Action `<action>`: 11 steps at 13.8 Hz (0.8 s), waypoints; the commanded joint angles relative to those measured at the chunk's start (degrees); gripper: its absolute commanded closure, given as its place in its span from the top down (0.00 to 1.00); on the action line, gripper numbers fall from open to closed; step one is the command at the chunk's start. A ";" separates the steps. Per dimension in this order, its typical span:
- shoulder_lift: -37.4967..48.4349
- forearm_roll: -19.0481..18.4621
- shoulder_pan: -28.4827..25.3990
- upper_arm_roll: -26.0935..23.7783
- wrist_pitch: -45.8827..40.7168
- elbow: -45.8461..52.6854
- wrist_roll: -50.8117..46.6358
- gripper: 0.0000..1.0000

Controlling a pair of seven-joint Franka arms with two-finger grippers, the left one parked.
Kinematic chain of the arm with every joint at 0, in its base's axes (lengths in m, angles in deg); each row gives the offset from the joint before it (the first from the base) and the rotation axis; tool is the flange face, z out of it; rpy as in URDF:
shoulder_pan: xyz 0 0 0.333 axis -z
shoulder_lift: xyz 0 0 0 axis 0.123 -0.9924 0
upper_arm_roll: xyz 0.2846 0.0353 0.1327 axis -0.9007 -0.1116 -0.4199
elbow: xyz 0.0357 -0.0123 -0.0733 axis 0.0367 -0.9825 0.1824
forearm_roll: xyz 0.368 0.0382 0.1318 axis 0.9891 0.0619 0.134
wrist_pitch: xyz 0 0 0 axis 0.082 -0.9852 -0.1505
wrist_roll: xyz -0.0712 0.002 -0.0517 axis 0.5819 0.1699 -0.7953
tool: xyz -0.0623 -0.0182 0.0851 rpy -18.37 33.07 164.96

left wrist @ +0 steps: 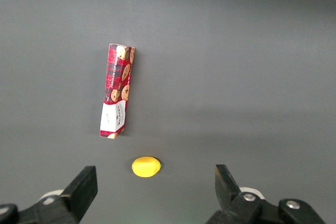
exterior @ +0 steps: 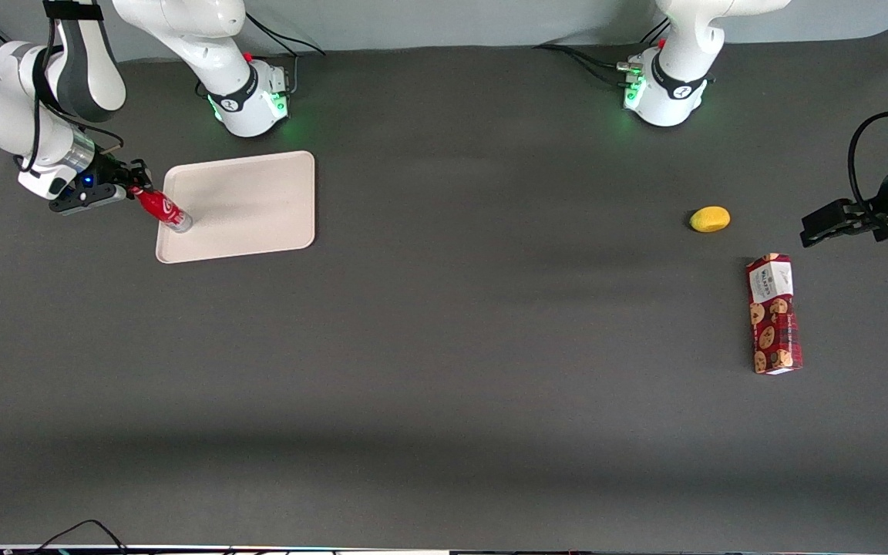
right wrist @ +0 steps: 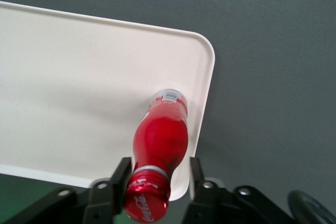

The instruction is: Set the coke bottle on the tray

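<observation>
Two black fingers (right wrist: 122,178) of the hand (exterior: 132,189) are opening around the neck of the slim red coke bottle (exterior: 161,208) with its red cap and clear base, just under the cap. The hand hangs at the working arm's end of the dark grey tabletop (exterior: 444,370), just outside the short edge of the flat cream rectangular tray (exterior: 259,193) with rounded corners and a low rim. From the fingers the bottle slants down over the rim, its clear base on or just above the tray's floor close inside the rim, near one rounded corner; whether it touches cannot be told. In the right wrist view the bottle (right wrist: 160,140) points base-first at the tray (right wrist: 79,77), and most of the tray's surface spreads bare away from it.

Open tabletop runs from the tray's long edges toward the front camera and toward the parked arm's end. Well apart, at that end, lies a small yellow oval fruit (exterior: 710,219), and nearer the front camera than it, a long red cookie box (exterior: 774,314) lying flat.
</observation>
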 commanded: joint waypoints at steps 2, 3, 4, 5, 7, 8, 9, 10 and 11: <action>0.02 -0.36 -0.35 0.43 -0.04 0.93 0.02 1.00; 0.10 -0.18 -0.52 0.43 -0.65 1.81 -0.07 1.00; 0.19 -0.10 -0.79 0.34 -2.14 3.38 -0.15 1.00; 0.10 -0.01 -0.96 0.08 -3.81 5.57 -0.24 1.00; 0.10 2.44 -2.98 -0.71 -6.80 11.01 -1.81 1.00; -0.16 3.85 -3.33 -3.06 -8.90 14.78 -3.30 1.00; -0.68 5.25 -3.25 -6.22 -10.57 18.56 -5.23 1.00; -1.12 6.05 -3.25 -9.47 -12.85 22.60 -8.30 1.00; -2.00 6.14 -3.25 -12.20 -16.18 27.17 -12.59 1.00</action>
